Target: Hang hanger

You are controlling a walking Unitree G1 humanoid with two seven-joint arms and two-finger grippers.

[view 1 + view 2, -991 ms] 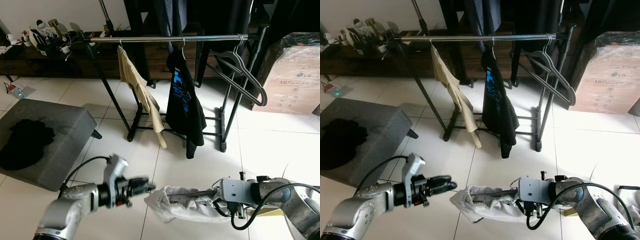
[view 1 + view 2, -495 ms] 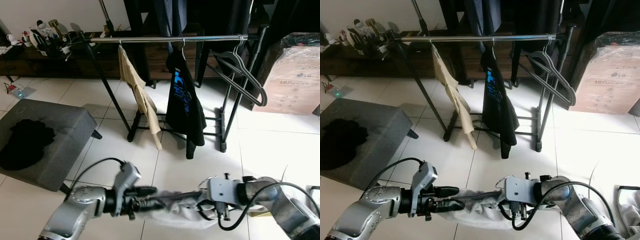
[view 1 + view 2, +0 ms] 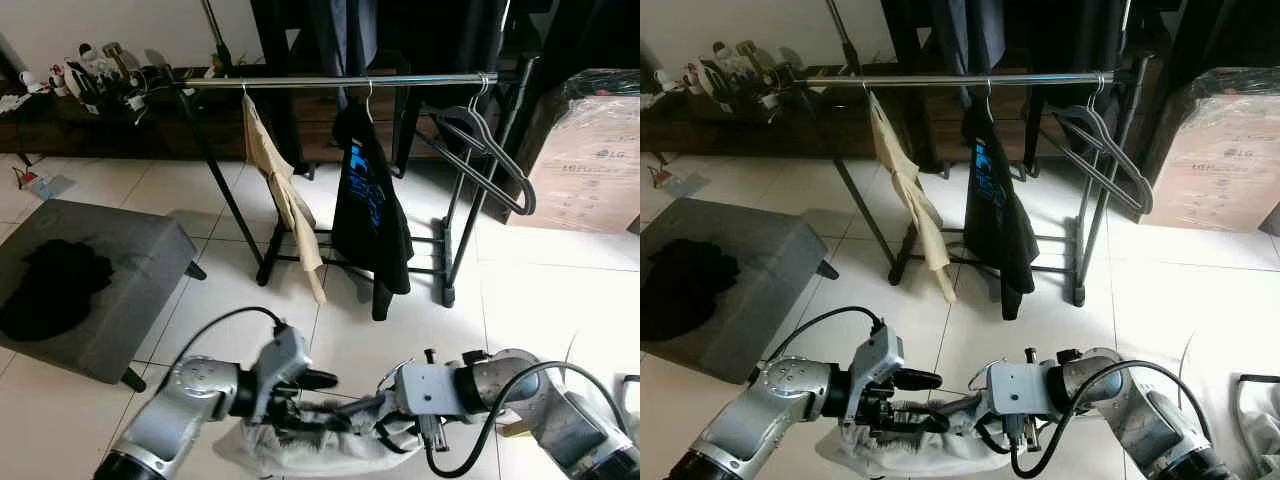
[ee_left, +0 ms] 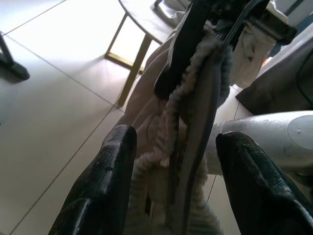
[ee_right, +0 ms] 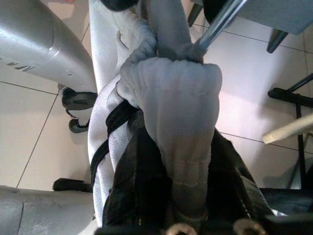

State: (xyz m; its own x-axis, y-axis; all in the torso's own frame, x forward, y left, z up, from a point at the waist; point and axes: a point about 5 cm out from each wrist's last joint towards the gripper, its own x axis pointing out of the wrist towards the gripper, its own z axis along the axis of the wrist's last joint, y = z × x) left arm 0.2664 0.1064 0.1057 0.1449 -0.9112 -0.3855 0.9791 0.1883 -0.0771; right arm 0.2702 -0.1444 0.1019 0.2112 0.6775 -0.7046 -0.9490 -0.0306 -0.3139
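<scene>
Left tool (image 3: 318, 398) moved in from apart, fingers now astride white garment (image 3: 300, 450).

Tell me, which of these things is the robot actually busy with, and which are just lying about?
In use:
- white garment, held low between both pincers
- left pincer, open around its cloth
- right pincer, shut on it
- hanger inside the garment

Lying about:
- grey ottoman with black cloth
- cardboard box
</scene>
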